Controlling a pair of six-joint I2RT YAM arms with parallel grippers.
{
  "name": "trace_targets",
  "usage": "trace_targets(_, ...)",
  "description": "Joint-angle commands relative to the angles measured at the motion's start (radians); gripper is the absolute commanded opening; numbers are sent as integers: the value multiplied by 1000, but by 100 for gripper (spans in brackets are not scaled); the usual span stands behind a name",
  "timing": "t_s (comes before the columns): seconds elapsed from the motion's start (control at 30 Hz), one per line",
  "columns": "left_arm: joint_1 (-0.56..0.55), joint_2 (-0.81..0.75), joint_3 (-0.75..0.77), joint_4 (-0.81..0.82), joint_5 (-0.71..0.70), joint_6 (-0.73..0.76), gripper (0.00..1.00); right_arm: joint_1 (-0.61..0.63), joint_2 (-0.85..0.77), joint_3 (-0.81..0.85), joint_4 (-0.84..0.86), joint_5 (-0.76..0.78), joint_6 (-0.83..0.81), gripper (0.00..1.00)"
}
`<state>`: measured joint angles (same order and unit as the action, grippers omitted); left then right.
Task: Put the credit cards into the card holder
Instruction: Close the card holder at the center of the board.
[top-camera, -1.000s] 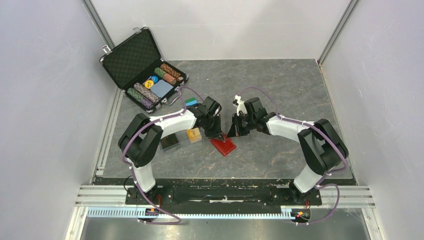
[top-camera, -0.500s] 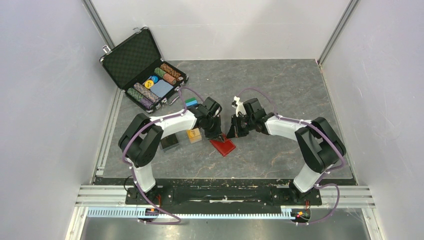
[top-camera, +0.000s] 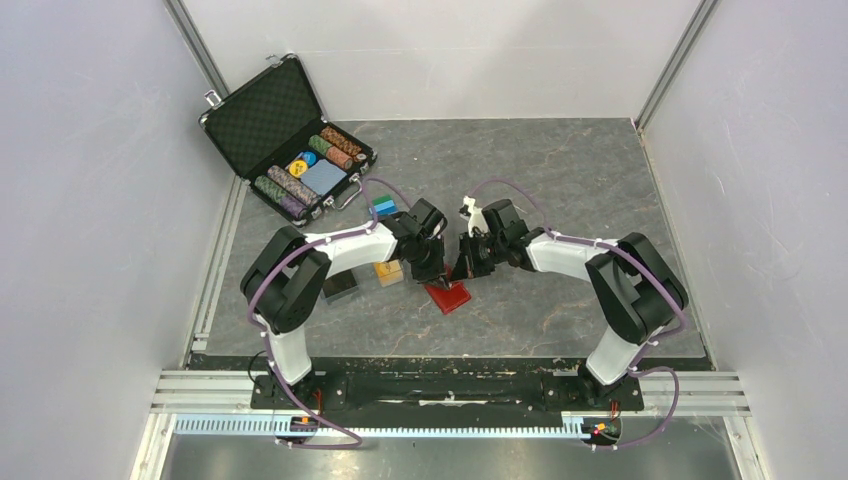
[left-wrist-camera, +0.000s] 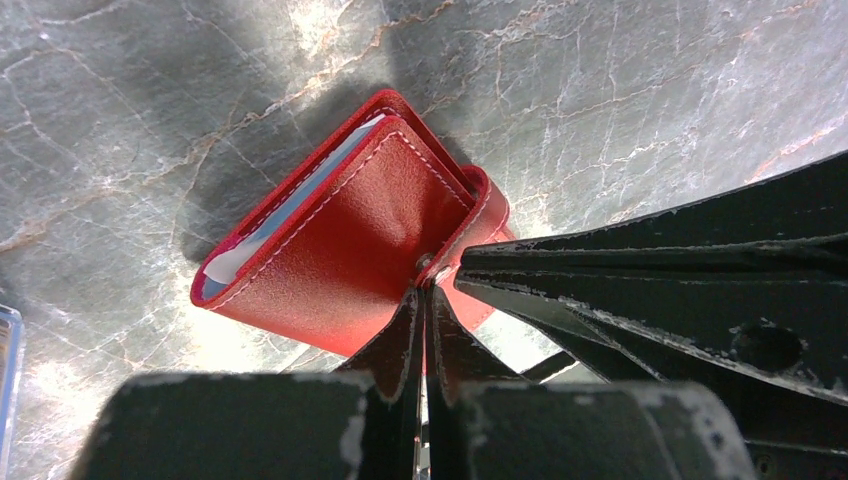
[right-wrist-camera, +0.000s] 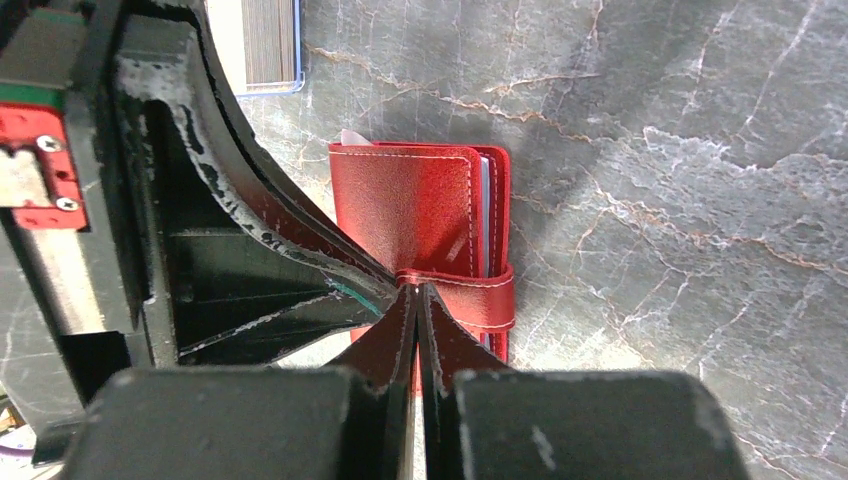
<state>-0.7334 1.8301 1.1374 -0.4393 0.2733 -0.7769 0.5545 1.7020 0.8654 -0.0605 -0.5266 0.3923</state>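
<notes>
The red card holder (top-camera: 447, 296) lies folded shut on the table between both arms, its strap wrapped over the edge. It also shows in the left wrist view (left-wrist-camera: 340, 230) and the right wrist view (right-wrist-camera: 405, 210). Pale card edges (left-wrist-camera: 280, 215) show inside the fold. My left gripper (left-wrist-camera: 425, 292) is shut, its tips touching the strap at the snap clasp (left-wrist-camera: 427, 265). My right gripper (right-wrist-camera: 416, 290) is shut, its tips on the same strap (right-wrist-camera: 470, 295) from the other side. From above, the left gripper (top-camera: 432, 272) and right gripper (top-camera: 462, 270) meet over the holder. Orange cards (top-camera: 388, 271) sit stacked in a clear box to the left.
An open black chip case (top-camera: 290, 140) with poker chips stands at the back left. A small black box (top-camera: 340, 285) lies left of the orange cards. A blue-green item (top-camera: 383, 205) lies behind the left arm. The clear card box (right-wrist-camera: 265, 45) is close to the holder.
Both grippers have closed in slightly on each other over the card holder. The holder has barely shifted.
</notes>
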Motion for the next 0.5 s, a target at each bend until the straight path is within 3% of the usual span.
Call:
trace_targets(0.0, -4, 29, -20, 10, -2, -9, 2, 11, 17, -21, 40, 1, -9, 0)
trace_targets(0.47, 9, 99, 5, 51, -23, -2, 2, 44, 72, -50, -34, 153, -91, 0)
